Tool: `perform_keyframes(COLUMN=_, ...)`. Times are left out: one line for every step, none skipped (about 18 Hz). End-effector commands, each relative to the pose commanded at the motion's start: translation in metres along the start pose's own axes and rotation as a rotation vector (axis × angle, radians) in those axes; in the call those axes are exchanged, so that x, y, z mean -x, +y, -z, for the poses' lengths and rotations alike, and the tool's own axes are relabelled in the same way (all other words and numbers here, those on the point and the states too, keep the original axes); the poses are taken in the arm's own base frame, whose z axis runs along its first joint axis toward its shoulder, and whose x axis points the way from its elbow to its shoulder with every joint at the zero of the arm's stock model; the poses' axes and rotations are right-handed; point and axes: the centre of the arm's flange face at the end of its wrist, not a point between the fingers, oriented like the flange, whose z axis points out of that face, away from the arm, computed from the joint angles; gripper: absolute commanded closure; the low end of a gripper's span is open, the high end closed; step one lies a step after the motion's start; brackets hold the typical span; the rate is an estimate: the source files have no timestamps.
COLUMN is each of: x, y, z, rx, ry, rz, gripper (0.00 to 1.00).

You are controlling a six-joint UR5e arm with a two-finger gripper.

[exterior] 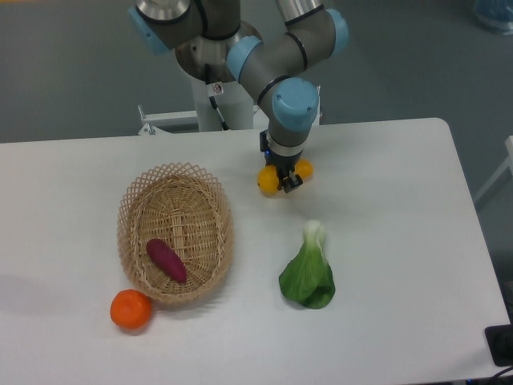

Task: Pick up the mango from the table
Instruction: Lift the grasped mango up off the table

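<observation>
Gripper (288, 181) clamped across mango (268, 180), right of wicker basket (175, 233). Sweet potato (166, 260) inside basket; orange (131, 310) touching basket's lower-left rim; bok choy (308, 269) farther right.

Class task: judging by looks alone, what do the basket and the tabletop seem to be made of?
The basket: likely woven wicker or rattan, tan and matte, with an open lattice rim and tightly woven strands inside. The table: a smooth white top, probably laminate or painted board, evenly coloured with a faint sheen; the exact material cannot be told.

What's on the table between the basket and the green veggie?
Nothing, just bare white table between the basket and the green vegetable, the camera shows.
</observation>
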Motion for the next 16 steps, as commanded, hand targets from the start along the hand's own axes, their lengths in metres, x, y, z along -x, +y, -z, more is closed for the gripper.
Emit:
perform_keyframes(x=0.002, y=0.000, z=0.003, rx=0.001, ry=-0.008, rz=0.006, gripper=0.56)
perform_keyframes(x=0.006, y=0.000, z=0.008, rx=0.004, ry=-0.017, rz=0.008, gripper=0.57)
perform_keyframes(x=0.011, y=0.001, z=0.014, rx=0.005, ry=-0.026, rz=0.010, gripper=0.57)
perform_keyframes(x=0.014, y=0.002, z=0.019, rx=0.005, ry=-0.035, rz=0.010, gripper=0.57)
perform_keyframes(x=0.017, y=0.002, z=0.024, rx=0.006, ry=-0.044, rz=0.011, gripper=0.57)
perform_keyframes(x=0.020, y=0.003, z=0.029, rx=0.009, ry=-0.051, rz=0.012, gripper=0.57)
perform_keyframes(x=0.026, y=0.004, z=0.037, rx=0.011, ry=-0.067, rz=0.012, gripper=0.57)
perform_keyframes(x=0.030, y=0.004, z=0.044, rx=0.011, ry=-0.073, rz=0.010, gripper=0.57)
perform_keyframes(x=0.035, y=0.005, z=0.050, rx=0.011, ry=-0.068, rz=0.010, gripper=0.57)
perform_keyframes(x=0.039, y=0.006, z=0.058, rx=0.010, ry=-0.065, rz=0.012, gripper=0.57)
perform_keyframes(x=0.045, y=0.006, z=0.064, rx=0.010, ry=-0.058, rz=0.012, gripper=0.57)
perform_keyframes(x=0.052, y=0.007, z=0.071, rx=0.007, ry=-0.053, rz=0.013, gripper=0.56)
perform_keyframes(x=0.057, y=0.008, z=0.076, rx=0.008, ry=-0.055, rz=0.016, gripper=0.56)
perform_keyframes(x=0.064, y=0.009, z=0.079, rx=0.007, ry=-0.058, rz=0.033, gripper=0.56)
perform_keyframes(x=0.068, y=0.009, z=0.085, rx=0.007, ry=-0.072, rz=0.053, gripper=0.56)
perform_keyframes(x=0.074, y=0.010, z=0.087, rx=0.005, ry=-0.080, rz=0.070, gripper=0.56)
